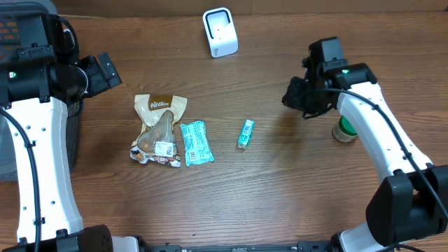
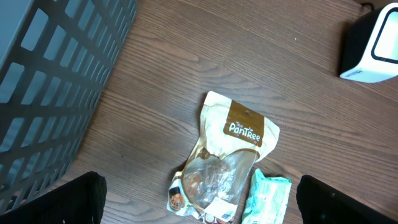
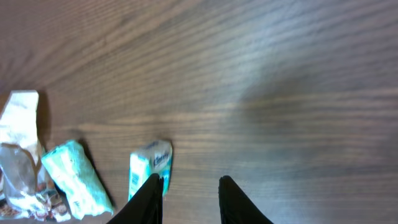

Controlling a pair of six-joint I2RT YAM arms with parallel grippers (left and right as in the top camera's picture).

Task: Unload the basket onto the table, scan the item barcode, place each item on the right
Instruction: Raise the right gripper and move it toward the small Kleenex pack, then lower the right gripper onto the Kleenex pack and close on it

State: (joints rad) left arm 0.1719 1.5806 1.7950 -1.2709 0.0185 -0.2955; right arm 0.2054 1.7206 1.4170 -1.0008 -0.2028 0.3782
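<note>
Overhead: 3 packets on counter (image 1: 280,196) between both arms; white scanner (image 1: 220,31) well beyond them.

Right wrist: right fingers (image 3: 148,199) drawn near each other, narrow gap with bare wood in it, nothing pinched. Small teal packet (image 3: 149,163) just beside the finger nearer the pouch, partly behind its tip. Larger teal packet (image 3: 74,177) and snack pouch (image 3: 18,149) farther out on that side.

Left wrist: left fingers (image 2: 68,202) spread wide, empty. Snack pouch between and ahead of them; scanner far ahead, off to the right; grey basket (image 2: 50,81) alongside on the left.
</note>
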